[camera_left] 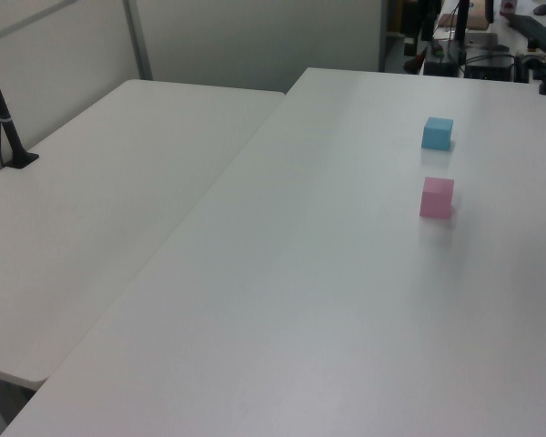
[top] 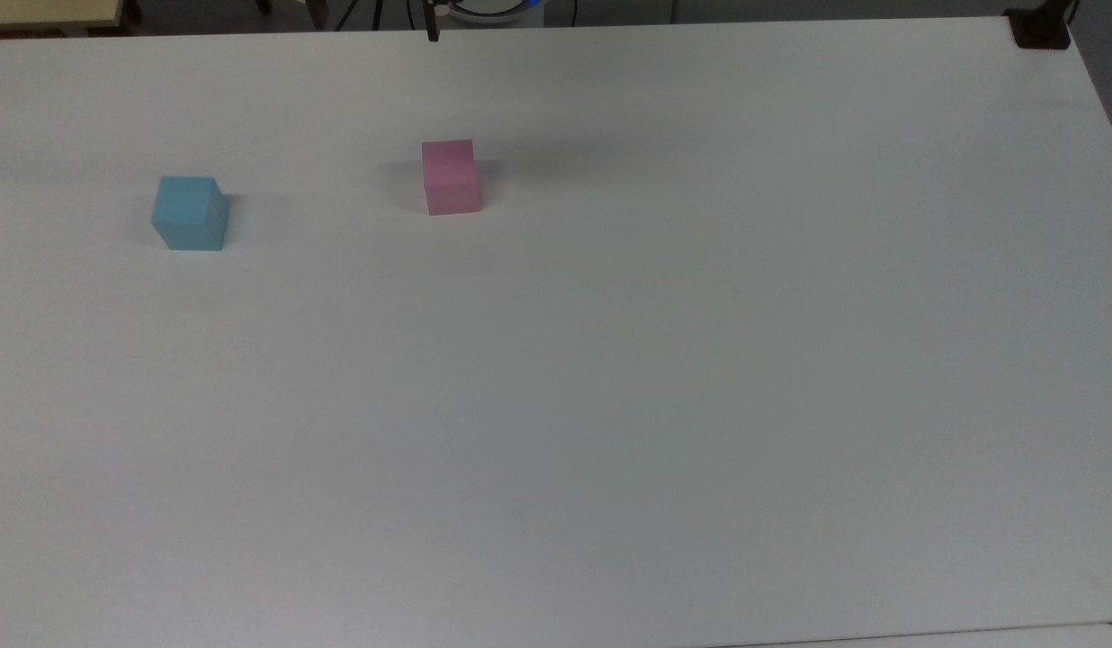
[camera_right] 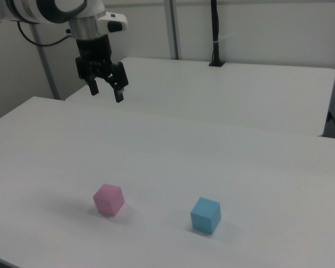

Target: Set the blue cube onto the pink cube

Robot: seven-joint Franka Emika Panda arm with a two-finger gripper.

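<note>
The blue cube (top: 190, 213) (camera_left: 438, 133) (camera_right: 205, 215) rests on the white table (top: 610, 378) at the top view's left. The pink cube (top: 451, 176) (camera_left: 437, 198) (camera_right: 108, 199) stands apart from it, further toward the top view's middle. In the right view my gripper (camera_right: 106, 94) hangs high above the table, well behind and above the pink cube. It is open, with nothing between its dark fingers (camera_right: 119, 96). A dark fingertip (top: 433, 33) pokes in at the top view's upper edge.
A second white table (camera_left: 118, 182) (camera_right: 229, 89) adjoins this one and carries a black post (camera_left: 5, 118) (camera_right: 215, 33). A black clamp (top: 1040, 31) sits on the table's corner at the top view's upper right. Desks with cables and equipment (camera_left: 491, 36) stand beyond the far end.
</note>
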